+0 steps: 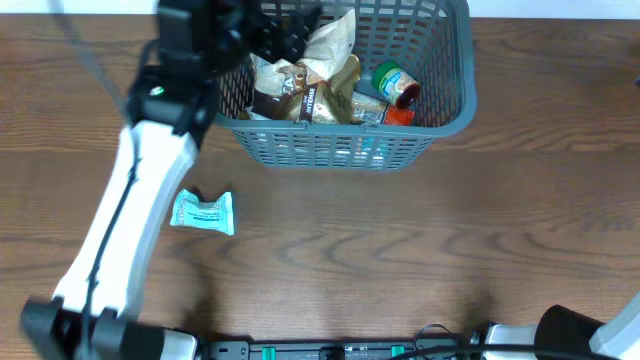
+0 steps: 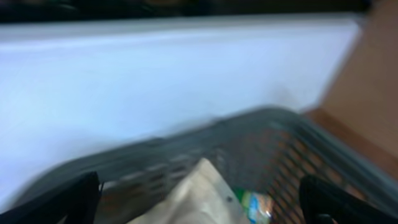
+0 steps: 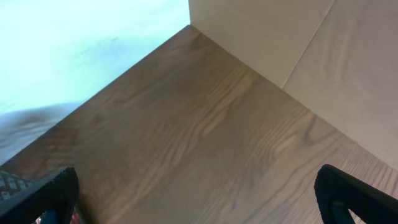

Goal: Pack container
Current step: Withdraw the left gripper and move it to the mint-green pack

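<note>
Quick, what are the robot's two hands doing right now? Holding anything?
Left gripper: open, holding nothing, above the basket.
Right gripper: open, holding nothing, over the table.

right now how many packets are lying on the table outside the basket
1. A pale teal packet lies on the wooden table, nearer the robot than the grey basket, off its left corner, beside the left arm. The arm may hide more.
</note>
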